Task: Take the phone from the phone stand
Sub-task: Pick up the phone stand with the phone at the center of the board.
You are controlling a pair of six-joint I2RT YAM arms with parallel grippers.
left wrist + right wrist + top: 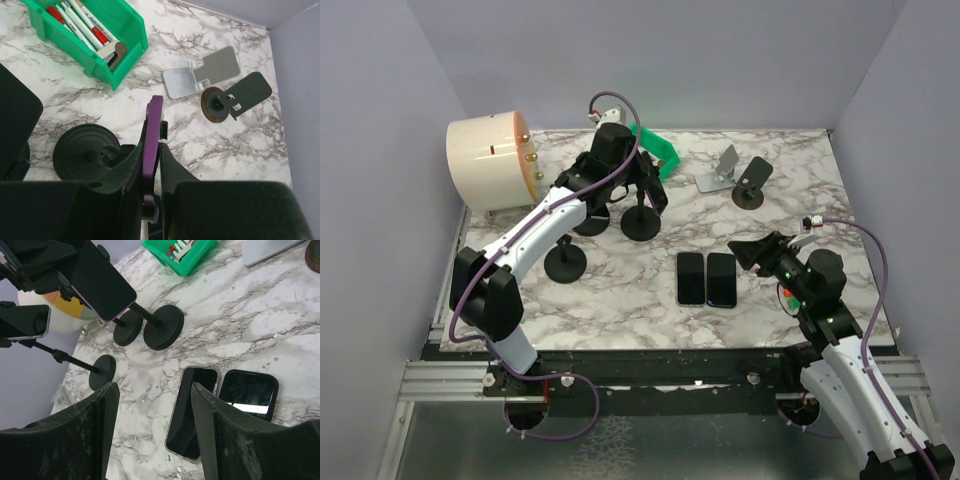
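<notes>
Where the left arm reaches toward the far part of the counter (620, 300), the left hand (151, 150) is narrowed onto the purple phone (154, 125), which stands edge-on between its fingers (131, 160) and is pinched on both faces. That phone is raised off the counter at the head of a black phone stand (162, 329); whether the stand's clamp grips it cannot be told. Below this hand and to its left sits a round black base (85, 152). Ahead of it to the left is a green bin (112, 70) of markers (75, 20), and ahead to the right lie a silver stand (200, 75) and a dark stand (235, 97). The right hand (155, 435) hangs partly open, holding nothing, with two flat phones (192, 410) side by side on the counter just beneath and ahead of it.
</notes>
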